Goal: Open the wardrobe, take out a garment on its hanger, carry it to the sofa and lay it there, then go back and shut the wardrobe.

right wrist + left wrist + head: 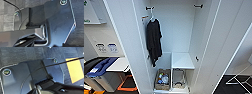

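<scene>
Wardrobe doors open, black shirt hanging inside, no legible writing

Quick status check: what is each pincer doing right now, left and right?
Left pincer: cannot be told; the left wrist view gives no sight of its fingers.
Right pincer: cannot be told; the right wrist view gives no sight of its fingers either.

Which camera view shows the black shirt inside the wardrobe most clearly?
The head view: the black shirt hangs whole from a hook at the upper left of the open wardrobe. The two wrist views point at dark floor and robot parts, giving nothing of the shirt.
</scene>
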Controlling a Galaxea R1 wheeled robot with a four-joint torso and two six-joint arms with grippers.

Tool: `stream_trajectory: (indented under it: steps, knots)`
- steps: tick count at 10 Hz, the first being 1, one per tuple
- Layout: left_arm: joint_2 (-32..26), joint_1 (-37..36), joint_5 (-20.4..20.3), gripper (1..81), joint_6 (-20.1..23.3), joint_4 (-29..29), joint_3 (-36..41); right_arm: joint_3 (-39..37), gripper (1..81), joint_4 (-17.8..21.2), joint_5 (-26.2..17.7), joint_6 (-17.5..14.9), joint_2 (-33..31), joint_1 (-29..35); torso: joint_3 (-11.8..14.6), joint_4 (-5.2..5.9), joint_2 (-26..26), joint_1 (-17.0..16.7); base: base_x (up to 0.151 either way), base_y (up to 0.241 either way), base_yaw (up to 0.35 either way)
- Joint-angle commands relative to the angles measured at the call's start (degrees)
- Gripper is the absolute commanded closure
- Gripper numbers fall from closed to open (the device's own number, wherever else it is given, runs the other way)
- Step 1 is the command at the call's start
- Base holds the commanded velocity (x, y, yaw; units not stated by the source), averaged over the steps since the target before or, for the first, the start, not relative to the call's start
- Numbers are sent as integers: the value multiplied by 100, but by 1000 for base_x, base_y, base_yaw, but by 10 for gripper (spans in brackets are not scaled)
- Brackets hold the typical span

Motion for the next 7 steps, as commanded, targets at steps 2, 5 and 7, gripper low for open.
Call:
stream_trajectory:
  steps: [2,5,7]
  knots:
    - [6,-249,215,10,-2,-2,68,-4,10,-8,-309,-20,16,135,2,0,0,0,0,0,0]
    - [-3,-249,206,10,-20,-46,68,-4,10,-8,-309,-20,25,152,2,0,0,0,0,0,0]
    - [-3,-249,206,10,-20,-46,68,-4,10,-8,-309,-20,24,152,2,0,0,-2,0,0,0]
